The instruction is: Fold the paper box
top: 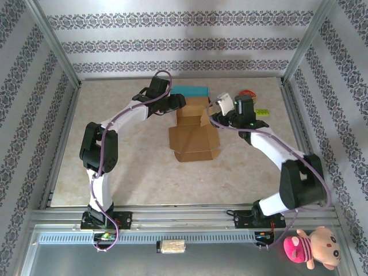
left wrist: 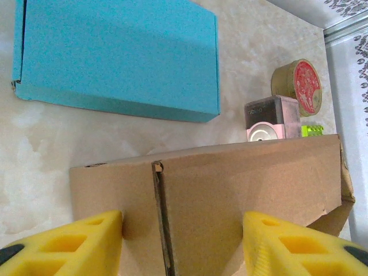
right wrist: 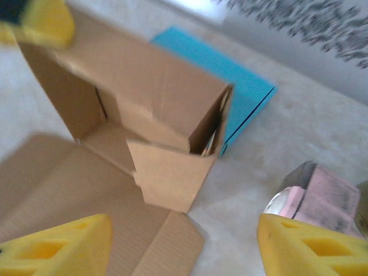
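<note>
The brown paper box (top: 194, 138) lies partly flat in the middle of the table, with its far end (top: 191, 110) raised into walls. My left gripper (top: 179, 103) is at that raised end. In the left wrist view its yellow fingers (left wrist: 86, 241) stand apart against the outer face of the cardboard wall (left wrist: 230, 184), pinching nothing. My right gripper (top: 221, 112) hovers at the box's right side. It is open (right wrist: 184, 230) above a loose side flap (right wrist: 172, 172) and the flat panel (right wrist: 52, 184), with nothing between its fingers.
A flat blue box (top: 191, 91) lies just behind the paper box. A round tin with a red lid (left wrist: 299, 86), a pink-and-grey block (left wrist: 270, 118) and a small green brick (top: 262, 112) sit at the back right. Metal frame rails border the table.
</note>
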Action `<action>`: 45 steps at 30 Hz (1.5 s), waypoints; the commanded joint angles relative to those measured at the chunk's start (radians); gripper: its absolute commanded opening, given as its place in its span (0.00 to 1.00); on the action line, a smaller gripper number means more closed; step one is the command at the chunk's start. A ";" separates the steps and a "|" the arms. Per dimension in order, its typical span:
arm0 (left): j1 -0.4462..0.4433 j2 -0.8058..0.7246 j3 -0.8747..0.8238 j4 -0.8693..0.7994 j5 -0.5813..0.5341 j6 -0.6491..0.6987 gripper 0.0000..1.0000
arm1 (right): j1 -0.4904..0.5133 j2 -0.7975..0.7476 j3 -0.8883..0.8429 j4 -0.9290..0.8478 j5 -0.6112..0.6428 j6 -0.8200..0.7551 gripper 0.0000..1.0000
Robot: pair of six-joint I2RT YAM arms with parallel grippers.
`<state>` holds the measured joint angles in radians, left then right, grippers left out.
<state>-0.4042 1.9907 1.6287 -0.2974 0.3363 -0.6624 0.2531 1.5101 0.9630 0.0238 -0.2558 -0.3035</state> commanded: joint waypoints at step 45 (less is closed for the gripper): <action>0.051 -0.114 -0.228 0.175 0.172 -0.113 0.57 | 0.238 0.424 0.204 0.132 0.339 0.604 0.23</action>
<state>-0.3389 1.8782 1.4174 -0.1474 0.4446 -0.7509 0.4625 1.8889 1.1854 0.0883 0.1020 0.2794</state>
